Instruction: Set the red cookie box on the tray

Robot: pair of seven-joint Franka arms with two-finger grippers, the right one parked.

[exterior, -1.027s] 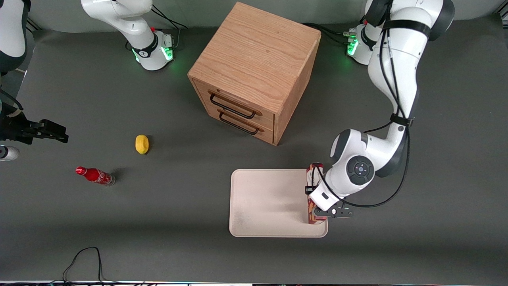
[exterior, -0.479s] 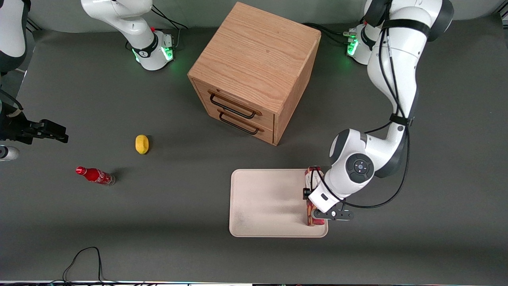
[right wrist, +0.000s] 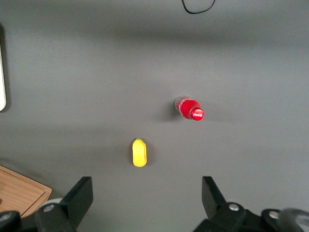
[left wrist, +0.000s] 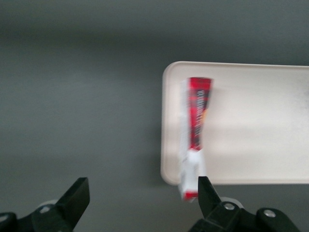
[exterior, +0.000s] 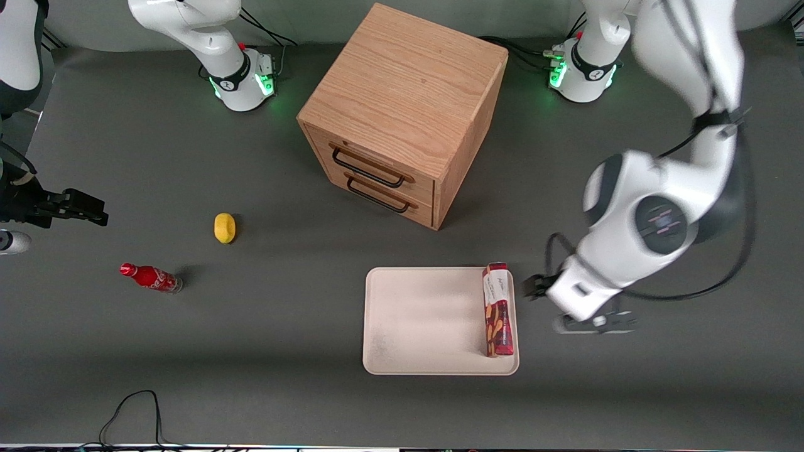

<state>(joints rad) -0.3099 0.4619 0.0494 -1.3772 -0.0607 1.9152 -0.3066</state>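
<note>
The red cookie box point(exterior: 497, 311) stands on its narrow edge on the tray point(exterior: 427, 320), along the rim toward the working arm's end. My left gripper point(exterior: 565, 307) hangs open above the bare table just off that rim, apart from the box, with nothing between its fingers. In the left wrist view the red cookie box point(left wrist: 197, 130) rests on the tray point(left wrist: 260, 125), and the gripper point(left wrist: 141, 193) is spread wide over the grey table beside them.
A wooden drawer cabinet point(exterior: 402, 119) stands farther from the front camera than the tray. A yellow fruit point(exterior: 224, 227) and a small red soda bottle point(exterior: 151, 277) lie toward the parked arm's end. A black cable point(exterior: 135, 408) loops at the table's near edge.
The gripper has let go of the red cookie box, opened, and pulled away from the tray toward the working arm's end. The box stays standing on the tray.
</note>
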